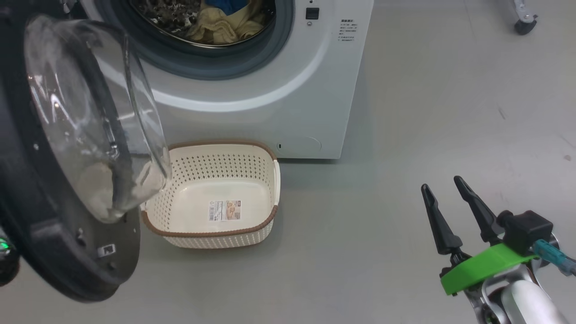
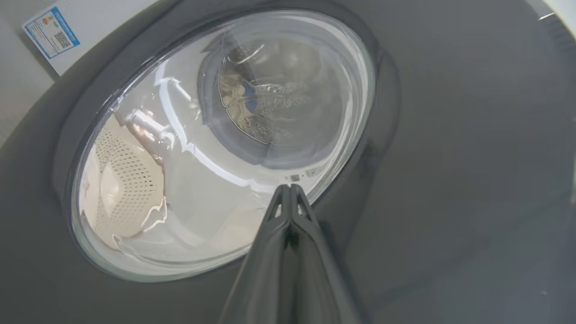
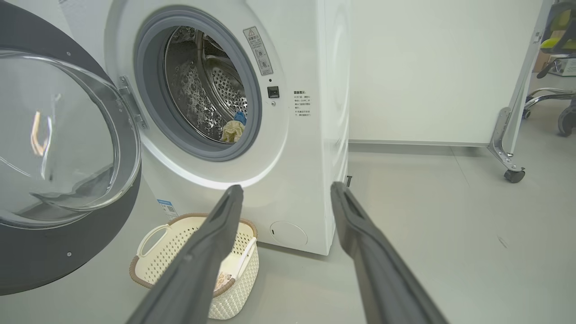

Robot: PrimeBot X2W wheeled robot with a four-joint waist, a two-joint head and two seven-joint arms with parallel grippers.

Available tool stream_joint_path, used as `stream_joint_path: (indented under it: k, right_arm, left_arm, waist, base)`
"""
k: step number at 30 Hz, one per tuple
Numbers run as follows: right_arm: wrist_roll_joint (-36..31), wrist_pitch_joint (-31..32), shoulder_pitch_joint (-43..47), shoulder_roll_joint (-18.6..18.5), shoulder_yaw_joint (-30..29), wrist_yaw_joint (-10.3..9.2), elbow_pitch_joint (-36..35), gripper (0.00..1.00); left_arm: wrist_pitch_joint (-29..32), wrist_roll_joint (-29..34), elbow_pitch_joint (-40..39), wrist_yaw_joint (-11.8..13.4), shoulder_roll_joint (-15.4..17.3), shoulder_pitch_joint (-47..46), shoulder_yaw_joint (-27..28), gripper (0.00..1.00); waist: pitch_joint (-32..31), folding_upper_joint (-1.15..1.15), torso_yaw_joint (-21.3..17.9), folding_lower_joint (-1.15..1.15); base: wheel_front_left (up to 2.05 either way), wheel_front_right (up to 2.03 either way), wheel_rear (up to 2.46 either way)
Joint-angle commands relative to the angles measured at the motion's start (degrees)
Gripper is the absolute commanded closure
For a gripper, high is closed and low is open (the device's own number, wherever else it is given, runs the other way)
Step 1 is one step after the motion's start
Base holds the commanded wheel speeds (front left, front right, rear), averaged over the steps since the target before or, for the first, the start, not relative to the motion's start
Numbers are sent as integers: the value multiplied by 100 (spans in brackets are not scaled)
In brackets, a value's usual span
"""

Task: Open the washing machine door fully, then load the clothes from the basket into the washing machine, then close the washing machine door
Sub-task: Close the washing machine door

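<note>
The washing machine (image 1: pixel 279 103) stands at the top of the head view with its drum mouth uncovered. Its door (image 1: pixel 27 216) hangs swung out at the left, glass bowl facing the machine. Pale yellow clothes (image 1: pixel 216 27) and a blue piece lie inside the drum; the clothes (image 3: pixel 232 129) show again in the right wrist view. The cream basket (image 1: pixel 275 180) sits on the floor below the door with only a label sticker on its bottom. My left gripper (image 2: pixel 290 186) is shut, its tips at the outer face of the door (image 2: pixel 450 180), by the glass edge. My right gripper (image 1: pixel 440 182) hangs open over bare floor, holding nothing.
Grey floor stretches to the right of the machine. A metal frame leg with a castor (image 3: pixel 510 173) stands at the far right by a white wall panel, and an office chair base (image 3: pixel 551 96) is behind it. The basket (image 3: pixel 148 270) is close to the door's lower edge.
</note>
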Motion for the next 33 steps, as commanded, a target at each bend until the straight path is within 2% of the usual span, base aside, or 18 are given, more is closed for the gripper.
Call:
stream_joint_path:
  k: [1, 14, 17, 33]
  right_arm:
    - [36, -60, -13, -49, 80, -16, -156, 0]
    - [59, -61, 138, -65, 47, -16, -172, 0]
    - [57, -61, 149, -75, 65, -16, -175, 0]
    - [49, -61, 1, -28, 45, -16, -238, 0]
  left_arm:
    - [-25, 54, -196, -59, 189, -161, 144, 100]
    - [-745, 528, 98, -188, -547, -344, -297, 100]
    - [-829, 460, 152, -210, -694, -454, -327, 100]
    - [-1204, 424, 136, -236, -1148, -990, -684, 100]
  waist:
    - [-56, 0, -50, 0]
    - [-179, 0, -415, 0]
    - [-169, 0, -486, 0]
    - [140, 0, -837, 0]
  base:
    - [0, 0, 0]
    - [0, 0, 0]
    - [0, 0, 0]
    - [0, 0, 0]
